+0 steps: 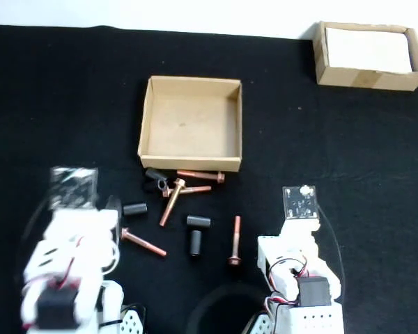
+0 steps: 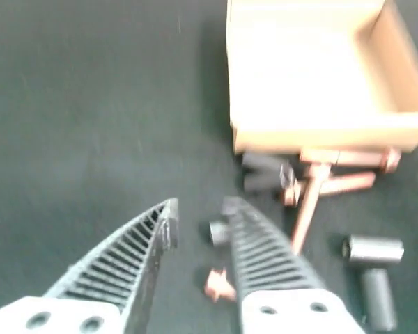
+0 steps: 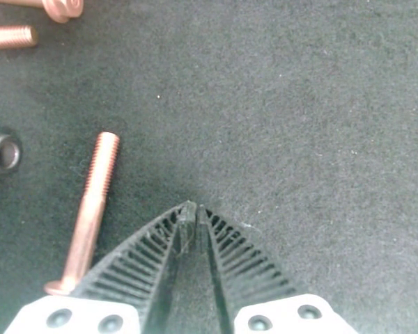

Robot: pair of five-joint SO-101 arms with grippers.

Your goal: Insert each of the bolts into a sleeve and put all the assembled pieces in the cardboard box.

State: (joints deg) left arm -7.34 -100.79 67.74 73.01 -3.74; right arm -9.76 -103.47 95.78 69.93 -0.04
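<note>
Five copper-coloured threaded metal bolts (image 1: 171,202) lay loose on the black cloth-covered table (image 1: 70,104), mixed with short black cylindrical sleeves (image 1: 198,222). Three of the bolts crossed in a cluster with a sleeve, just in front of the near wall of the open brown cardboard box (image 1: 145,125).

The left gripper (image 2: 200,209) hovered above the cloth with its jaws apart and nothing between them. One black sleeve end (image 2: 218,232) peeked out just beside one of its ribbed fingers (image 2: 261,257), and the flanged copper head of a bolt (image 2: 216,285) lay in the gap between the fingers, back from the tips. The bolt cluster sat just ahead of the jaws and off to that finger's side, and the cardboard box stood farther ahead beyond it.

The right gripper (image 3: 191,209) had its jaws together, tips touching, holding nothing. A single long bolt (image 3: 90,216) lay alongside one finger, apart from it, its head back near the finger's base and its threaded end reaching ahead of the tips. A sleeve (image 3: 1,152) lay farther out on the same side.

A second, smaller cardboard box with a white inside (image 1: 369,73) stood at the table's far corner, well apart from both pairs of jaws.
</note>
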